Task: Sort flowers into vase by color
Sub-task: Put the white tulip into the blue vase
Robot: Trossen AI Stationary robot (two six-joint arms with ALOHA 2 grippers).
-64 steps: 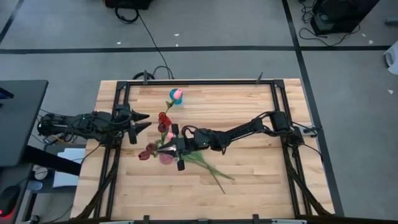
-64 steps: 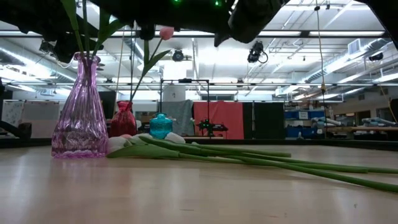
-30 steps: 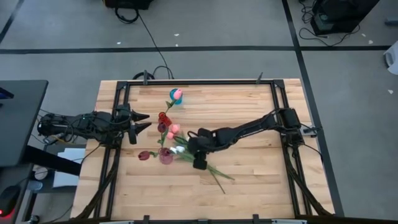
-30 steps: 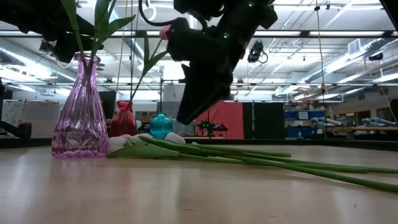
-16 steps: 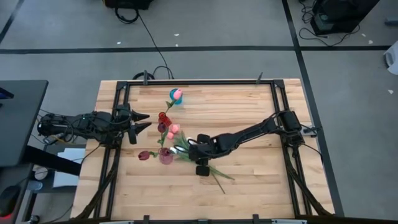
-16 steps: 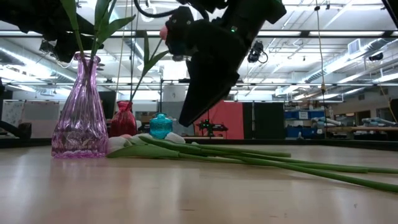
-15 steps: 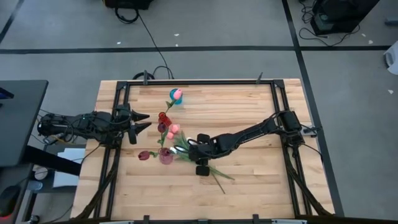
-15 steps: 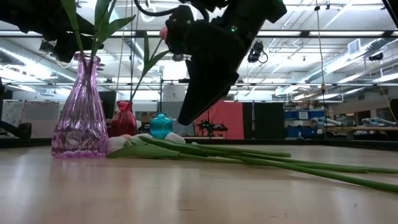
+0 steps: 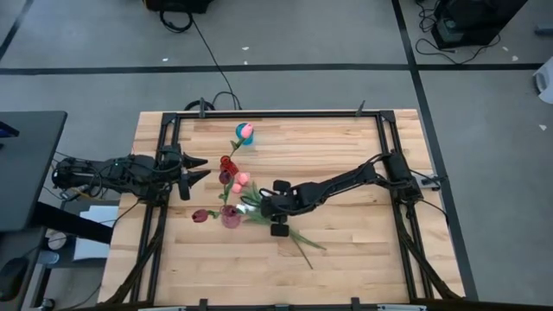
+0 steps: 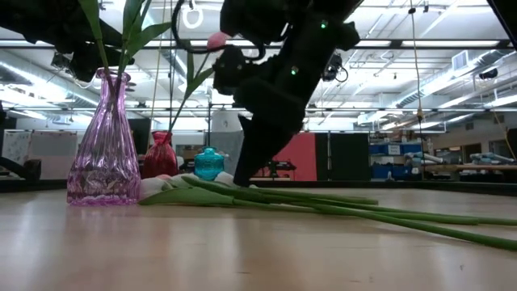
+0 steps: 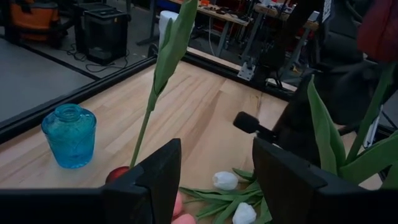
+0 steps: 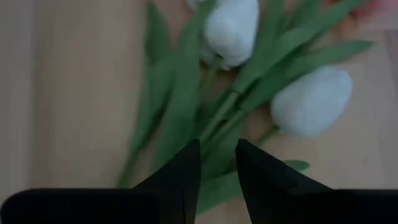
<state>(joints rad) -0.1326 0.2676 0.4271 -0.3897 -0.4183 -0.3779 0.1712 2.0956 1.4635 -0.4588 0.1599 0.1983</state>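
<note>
The loose flowers (image 9: 289,235) lie flat on the table, their white heads (image 12: 309,101) toward the purple vase (image 10: 105,145). Their green stems (image 10: 323,206) run toward the near right. My right gripper (image 12: 217,144) points down over the stems just behind the white heads. It is open by a narrow gap with a stem between the fingers, and its tips (image 10: 242,176) are level with the pile. My left gripper (image 9: 200,169) waits open at the table's left. The purple vase and red vase each hold tulips; the blue vase is empty.
The three vases stand in a row from the purple vase (image 9: 231,216) through the red vase (image 9: 227,162) to the blue vase (image 9: 244,131), just left of my right gripper (image 9: 263,207). Leaves and heads lean out of the purple and red ones. Bare wood lies to the right and near side.
My right gripper has shifted slightly over the lying flowers and come down, until its fingertips are level with the pile beside the white heads. The flowers and vases have stayed where they were.
</note>
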